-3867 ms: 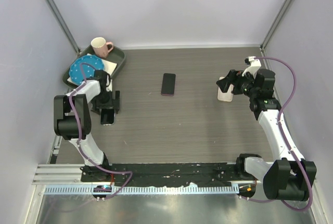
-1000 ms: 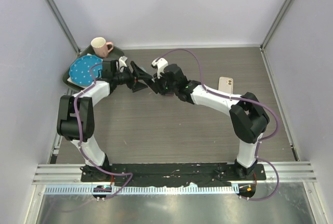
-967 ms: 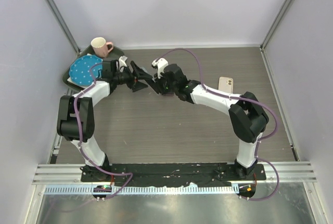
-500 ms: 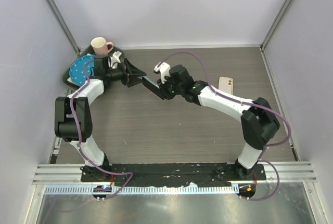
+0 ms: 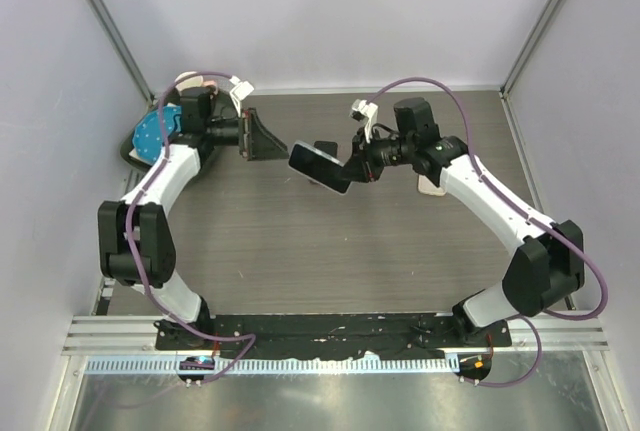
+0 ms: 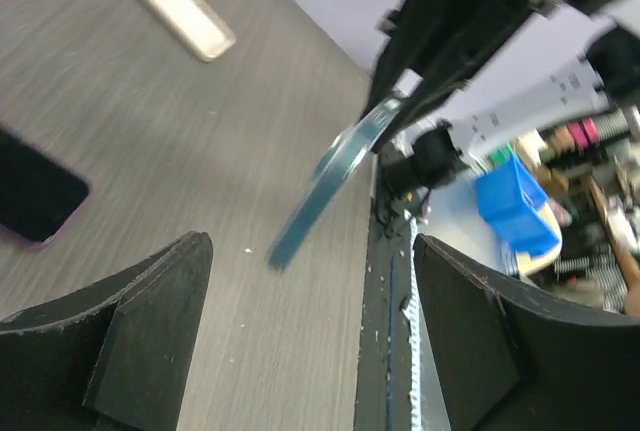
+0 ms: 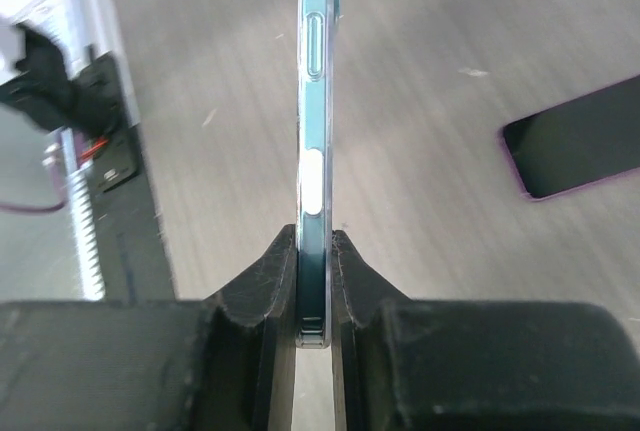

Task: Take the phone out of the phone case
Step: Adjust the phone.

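Note:
My right gripper (image 5: 347, 173) is shut on the lower end of a thin blue-green phone (image 5: 320, 167), holding it tilted above the middle of the table. In the right wrist view the phone (image 7: 315, 101) stands edge-on between the fingertips (image 7: 280, 251). A dark, purple-rimmed phone case (image 5: 325, 148) lies flat on the table just behind it, also seen as the case (image 7: 575, 146) and the case (image 6: 35, 196). My left gripper (image 5: 262, 137) hovers open to the left of the phone (image 6: 330, 176), nothing between its fingers.
A gold-pink phone (image 5: 432, 187) lies on the table at the right, partly under my right arm, and shows again as the gold phone (image 6: 172, 16). At the back left corner a dark tray (image 5: 132, 151) holds a blue plate (image 5: 150, 136).
My right gripper has moved to the left, toward the left gripper, and closed on the phone. My left gripper has moved up and in toward the middle and is open wide.

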Motion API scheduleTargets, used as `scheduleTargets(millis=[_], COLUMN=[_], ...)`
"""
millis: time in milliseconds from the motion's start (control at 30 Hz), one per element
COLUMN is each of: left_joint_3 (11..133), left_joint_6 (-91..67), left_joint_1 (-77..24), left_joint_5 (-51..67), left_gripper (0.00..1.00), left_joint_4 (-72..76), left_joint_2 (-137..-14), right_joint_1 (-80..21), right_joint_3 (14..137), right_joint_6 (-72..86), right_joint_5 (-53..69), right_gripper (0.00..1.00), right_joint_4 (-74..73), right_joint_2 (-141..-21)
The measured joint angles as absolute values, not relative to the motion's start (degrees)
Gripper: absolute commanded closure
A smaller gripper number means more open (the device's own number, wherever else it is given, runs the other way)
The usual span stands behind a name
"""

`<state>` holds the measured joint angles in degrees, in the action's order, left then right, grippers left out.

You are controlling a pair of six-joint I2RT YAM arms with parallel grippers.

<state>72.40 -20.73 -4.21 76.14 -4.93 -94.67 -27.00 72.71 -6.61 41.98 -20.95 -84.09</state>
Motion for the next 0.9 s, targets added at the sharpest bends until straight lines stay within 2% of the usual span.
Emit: scheduleTargets(millis=[133,233,333,433,500,667,767,900], left_joint_3=[71.9,69.2,64.4,61.1,60.5,57.5,57.5,58.3], left_joint_6=[-15.7,-17.6,-30.4,-52.9,-64.9,-78.6,-82.3,-84.3], left_joint_1=[-9.1,-12.7,-14.9,-16.0,-16.4,-16.6,-16.6,-16.5], left_joint_5=[80.9,82.8,84.0,84.8,84.9,85.4,85.5,85.6], left_gripper=[0.14,0.13,0.10,0.18,0.14,0.11,0.00,0.00], left_joint_4=[-4.8,1.0,18.0,43.3,55.0,66.5,70.1,71.0], left_joint_2=[-93.8,-92.7,-92.5,-95.3,-98.0,-100.4,-99.6,-94.3], right_joint_1=[-26.2,-26.2,-26.3,-26.3,-26.3,-26.1,-25.7,-25.2], right_joint_3=[72.9,74.5,76.4,77.6,79.2,84.0,85.4,85.5], right_joint_6=[-9.5,-14.9,-19.4,-22.4,-24.4,-28.4,-30.0,-31.3], right_joint_5=[50.8,55.1,57.2,57.3,56.6,53.5,52.0,51.0], right_gripper=[0.99,0.99,0.99,0.99,0.99,0.99,0.99,0.99], right_joint_4=[-27.5,-36.4,-42.8,-47.4,-50.3,-55.5,-57.1,-58.4], right_joint_2=[-85.3,-87.2,-88.8,-89.0,-89.0,-89.0,-88.9,-87.9])
